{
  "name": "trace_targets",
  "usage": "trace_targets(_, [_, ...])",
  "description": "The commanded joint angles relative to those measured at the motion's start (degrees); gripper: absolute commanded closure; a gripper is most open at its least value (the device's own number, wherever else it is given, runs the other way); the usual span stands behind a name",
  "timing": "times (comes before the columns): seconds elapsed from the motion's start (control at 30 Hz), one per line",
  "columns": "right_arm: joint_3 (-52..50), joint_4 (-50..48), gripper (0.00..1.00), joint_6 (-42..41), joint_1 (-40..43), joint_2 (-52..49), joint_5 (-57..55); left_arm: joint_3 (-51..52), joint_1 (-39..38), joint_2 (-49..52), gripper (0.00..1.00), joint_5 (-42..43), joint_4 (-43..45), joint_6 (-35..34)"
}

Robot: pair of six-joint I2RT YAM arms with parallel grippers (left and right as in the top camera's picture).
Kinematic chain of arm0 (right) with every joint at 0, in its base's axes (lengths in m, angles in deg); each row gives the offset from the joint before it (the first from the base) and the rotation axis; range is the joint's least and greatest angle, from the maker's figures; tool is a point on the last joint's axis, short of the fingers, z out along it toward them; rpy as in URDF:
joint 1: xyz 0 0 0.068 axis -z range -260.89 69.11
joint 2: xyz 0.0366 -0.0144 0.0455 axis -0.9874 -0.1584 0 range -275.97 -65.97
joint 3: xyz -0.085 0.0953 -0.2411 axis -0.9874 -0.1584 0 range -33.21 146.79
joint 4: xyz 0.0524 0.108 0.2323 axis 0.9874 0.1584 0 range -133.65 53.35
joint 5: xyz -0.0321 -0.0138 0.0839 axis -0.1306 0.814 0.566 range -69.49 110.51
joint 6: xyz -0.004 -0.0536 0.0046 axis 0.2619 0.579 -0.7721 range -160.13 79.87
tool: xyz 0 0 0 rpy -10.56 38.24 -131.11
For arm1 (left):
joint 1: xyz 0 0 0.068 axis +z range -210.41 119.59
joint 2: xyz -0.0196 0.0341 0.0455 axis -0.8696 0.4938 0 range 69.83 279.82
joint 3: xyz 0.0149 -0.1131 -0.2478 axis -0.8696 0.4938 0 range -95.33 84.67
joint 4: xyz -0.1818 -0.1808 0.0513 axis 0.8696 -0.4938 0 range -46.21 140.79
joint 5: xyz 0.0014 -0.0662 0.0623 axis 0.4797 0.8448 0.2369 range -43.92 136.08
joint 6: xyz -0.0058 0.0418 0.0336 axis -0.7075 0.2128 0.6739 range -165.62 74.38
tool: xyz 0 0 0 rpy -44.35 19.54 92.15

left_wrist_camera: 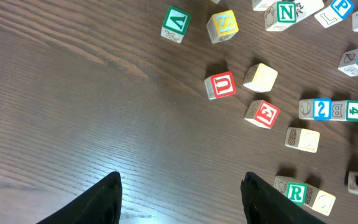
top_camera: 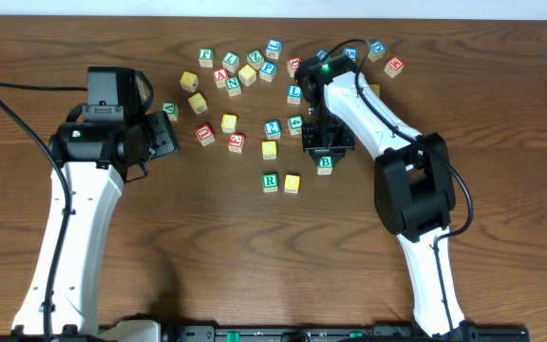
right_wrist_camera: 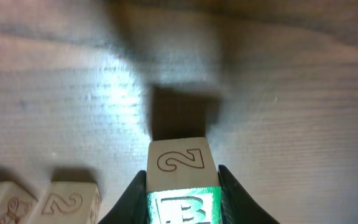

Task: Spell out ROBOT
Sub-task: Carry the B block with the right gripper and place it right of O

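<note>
As the B cube (top_camera: pixel 326 163) is clamped by the right gripper (right_wrist_camera: pixel 182 177), its slot beside the yellow cube (top_camera: pixel 292 183) is judged just leftward and slightly nearer the base

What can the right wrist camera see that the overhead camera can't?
Only the right wrist view shows the outlined 2 on the side of the green B cube, with the right gripper hugging it on both sides. Only the overhead view shows the R cube beside a yellow cube, and the other cubes scattered beyond them. Both views show the green B cube between the right gripper's fingers.
</note>
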Motion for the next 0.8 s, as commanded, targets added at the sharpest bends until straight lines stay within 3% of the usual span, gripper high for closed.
trace_targets(0.0, [1.18, 3.56, 0.77, 1.99, -0.68, 2.56, 1.88, -0.94, 0.15, 0.39, 0.39, -0.09, -0.13, -0.5])
trace_targets(0.3, [-0.2, 2.67, 0.75, 1.68, -4.35, 2.56, 1.86, -0.94, 0.15, 0.39, 0.39, -0.11, -0.02, -0.5])
trace_targets(0.77, [-0.2, -2.03, 0.76, -5.64, -8.17, 2.56, -0.07, -0.94, 0.15, 0.39, 0.39, -0.09, 0.07, -0.5])
